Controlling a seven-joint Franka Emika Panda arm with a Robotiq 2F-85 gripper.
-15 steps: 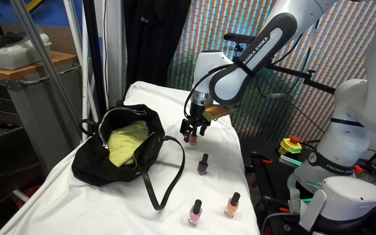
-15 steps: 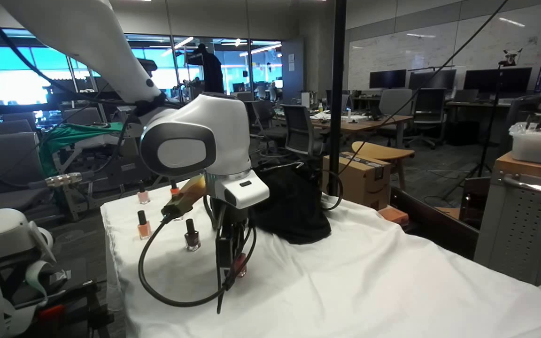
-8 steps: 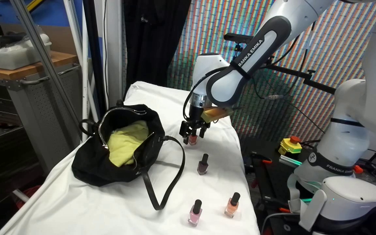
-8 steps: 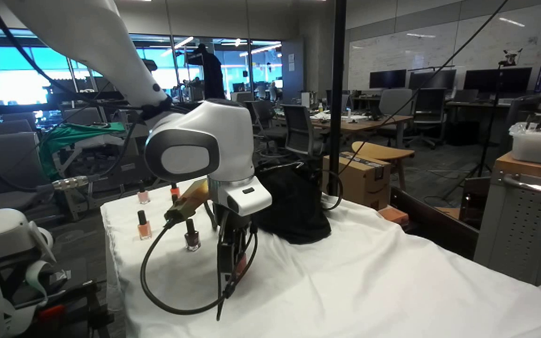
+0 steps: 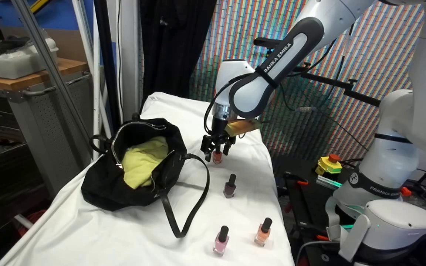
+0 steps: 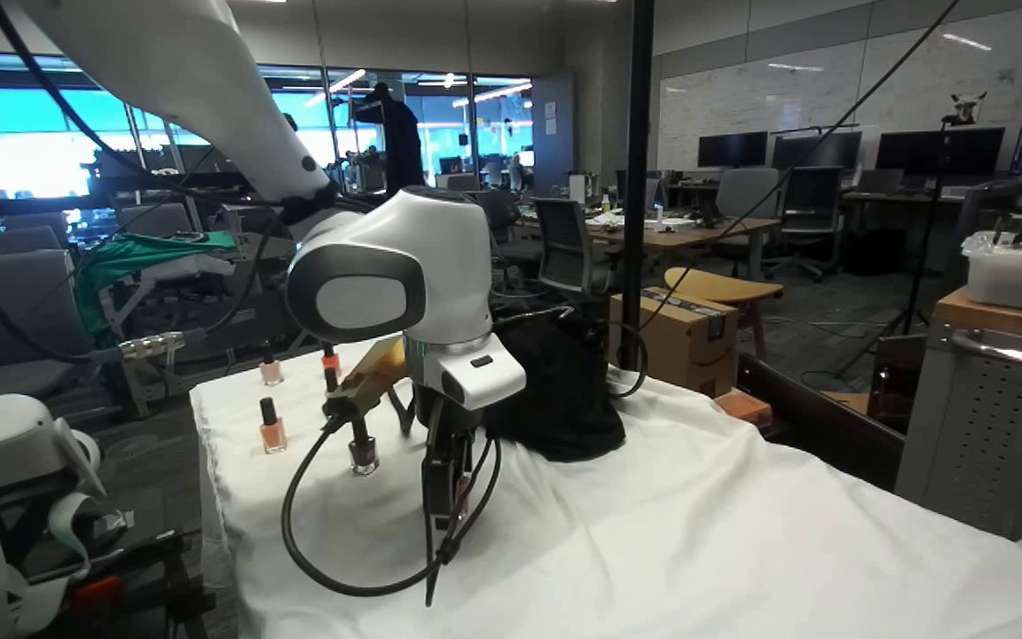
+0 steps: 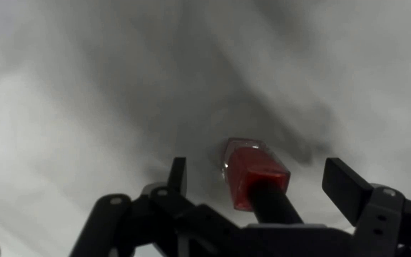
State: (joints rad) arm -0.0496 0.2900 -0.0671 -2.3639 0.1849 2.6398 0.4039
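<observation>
My gripper points down at the white-covered table, its jaws wide apart. Between its fingers stands a red nail polish bottle with a black cap, with a gap on each side in the wrist view. The cap's upper end is hidden under the gripper body. In an exterior view the same red bottle shows below the gripper; in an exterior view the fingers mostly cover it. A dark purple bottle stands closest to it, with a pink bottle and a peach bottle farther along the table.
A black bag lies open beside the bottles, a yellow-green cloth inside and its strap looped on the white sheet. More bottles, including a red-orange one, stand at the table's far end. A cable loops from the wrist.
The arm has shifted slightly toward the bag's side, and the gripper sits a little lower than a second ago. The red bottle appears to have moved very slightly the same way. Jaws remain wide.
</observation>
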